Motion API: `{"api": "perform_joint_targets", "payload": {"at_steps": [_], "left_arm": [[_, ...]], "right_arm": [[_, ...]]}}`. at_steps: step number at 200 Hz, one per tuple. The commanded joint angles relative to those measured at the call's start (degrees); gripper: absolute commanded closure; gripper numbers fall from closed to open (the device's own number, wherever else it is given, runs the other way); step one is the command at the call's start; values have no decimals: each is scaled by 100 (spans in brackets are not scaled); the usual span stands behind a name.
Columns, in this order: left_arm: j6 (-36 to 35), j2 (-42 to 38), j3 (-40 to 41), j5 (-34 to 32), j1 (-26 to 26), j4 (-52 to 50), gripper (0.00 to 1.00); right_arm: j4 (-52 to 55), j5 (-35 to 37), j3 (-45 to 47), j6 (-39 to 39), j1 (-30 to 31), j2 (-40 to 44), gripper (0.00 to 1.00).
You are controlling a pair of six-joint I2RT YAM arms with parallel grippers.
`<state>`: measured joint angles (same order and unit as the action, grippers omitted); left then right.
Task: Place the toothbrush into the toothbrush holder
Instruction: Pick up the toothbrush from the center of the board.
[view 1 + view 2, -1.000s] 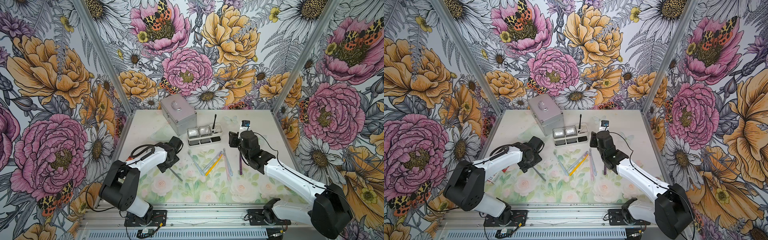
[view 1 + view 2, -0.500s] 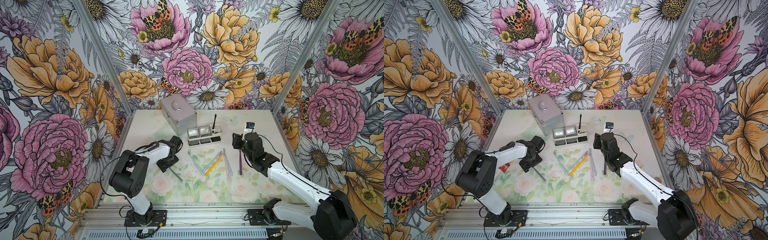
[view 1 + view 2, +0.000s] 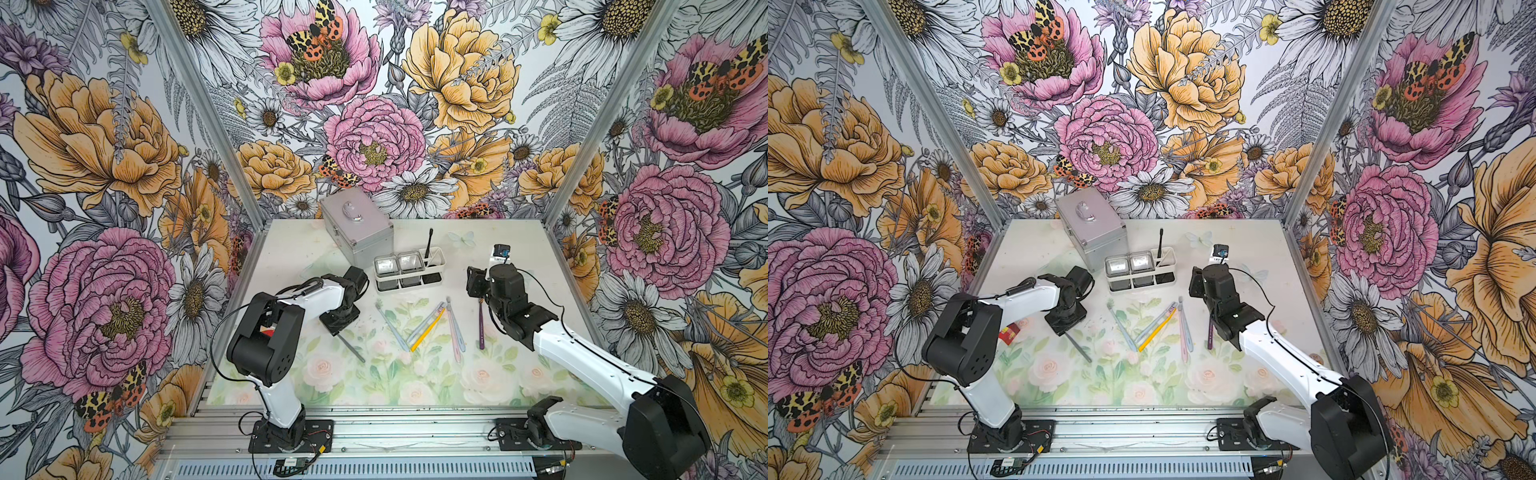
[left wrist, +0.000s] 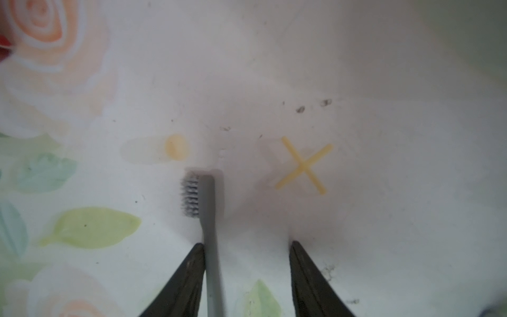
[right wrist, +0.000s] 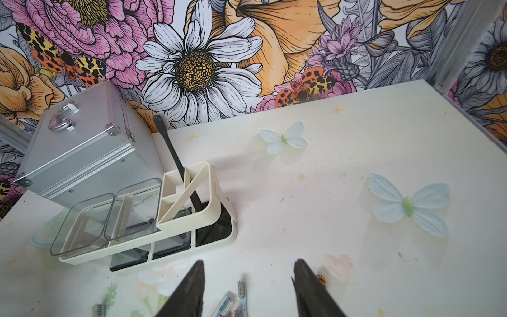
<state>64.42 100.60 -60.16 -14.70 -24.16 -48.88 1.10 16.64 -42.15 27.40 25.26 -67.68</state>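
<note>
The left gripper (image 4: 247,244) straddles the grey toothbrush (image 4: 208,219) lying on the table (image 4: 384,82); jaws half-spread, one finger touching its handle, nothing clamped; in a top view its axis runs 11-to-5 o'clock; the toothbrush holder (image 3: 409,275) stands at 2 o'clock; left arm nearer.

Both top views: high at 6 o'clock, tilted down toward 12, whole table (image 3: 286,253) shared. L wrist cam: v. close, straight down on table near 9. R wrist cam: low, faces 11, holder (image 5: 186,223) nearby; tops share it.
</note>
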Motion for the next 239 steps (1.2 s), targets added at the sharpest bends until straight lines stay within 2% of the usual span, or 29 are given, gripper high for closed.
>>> {"api": "perform_joint_targets", "payload": {"at_steps": [1,29,59,120,180,239], "left_arm": [[31,309,46,-194,-17,-54,52],[18,722,-71,-218,-79,-47,55],[9,900,-193,-309,-208,-44,67],[-218,1054,-321,-444,-341,118,71],[-158,797,-185,-839,-670,255,72],[-187,1093,-397,-653,-878,381,75]], "right_arm": [[43,24,80,-68,-47,-12,47],[60,49,119,-128,-71,53,48],[74,126,184,-143,-93,157,49],[67,94,229,-105,-142,156,49],[73,76,236,-93,-185,127,49],[143,58,259,-147,-188,268,49]]}}
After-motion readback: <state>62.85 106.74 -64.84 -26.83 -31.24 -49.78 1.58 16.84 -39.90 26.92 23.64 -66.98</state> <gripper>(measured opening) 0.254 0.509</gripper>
